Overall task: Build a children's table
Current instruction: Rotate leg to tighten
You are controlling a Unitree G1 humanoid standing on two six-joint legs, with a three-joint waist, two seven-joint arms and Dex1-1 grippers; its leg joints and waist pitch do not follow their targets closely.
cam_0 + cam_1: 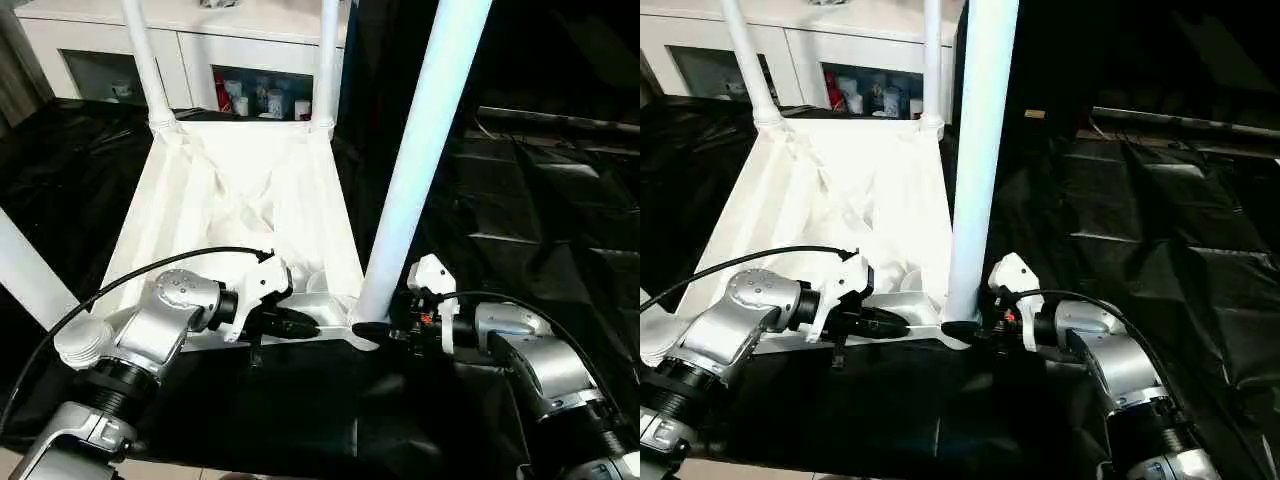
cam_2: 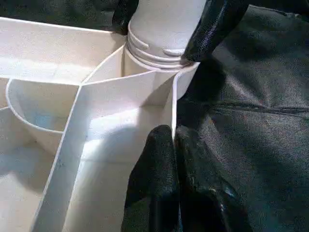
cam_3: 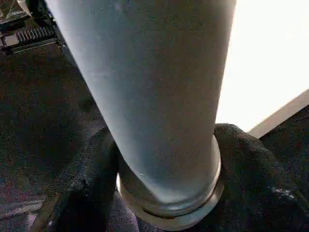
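table: children's table (image 1: pixel 240 190) lies upside down on the black-covered work table (image 1: pixel 560 200), ribbed underside up, just ahead of both arms.
legs: two far legs stand in their corner sockets, far left leg (image 1: pixel 145 65), far right leg (image 1: pixel 326 60). near right leg (image 1: pixel 425 150) stands upright in the near right socket (image 2: pixel 161 72). fourth leg (image 1: pixel 30 275) shows at the left edge, its base collar showing beside the left arm; can't tell if it's seated.
left gripper: left gripper (image 1: pixel 300 325) has its jaws pressed together, pinching the thin near rim wall (image 2: pixel 171 111) of the tabletop, just beside the socket.
right gripper: right gripper (image 1: pixel 375 330) has fingers on both sides of the near right leg's base collar. Clamped or just cupping it: can't tell.
risk 1: leg is long and tapered, gripped only at the very bottom. Any sideways push probably tilts it and it binds in the socket instead of seating.
risk 2: collar rings still show above the socket lip, so likely not fully home. Letting go now could leave it loose.
risk 3: rim wall is thin, smooth plastic. The pinch could slip, and the top would slide on the slick cover.
materials: glossy white moulded plastic, round sockets, stepped collar. Cover is wrinkled black sheet. Fingers are soft matte black.
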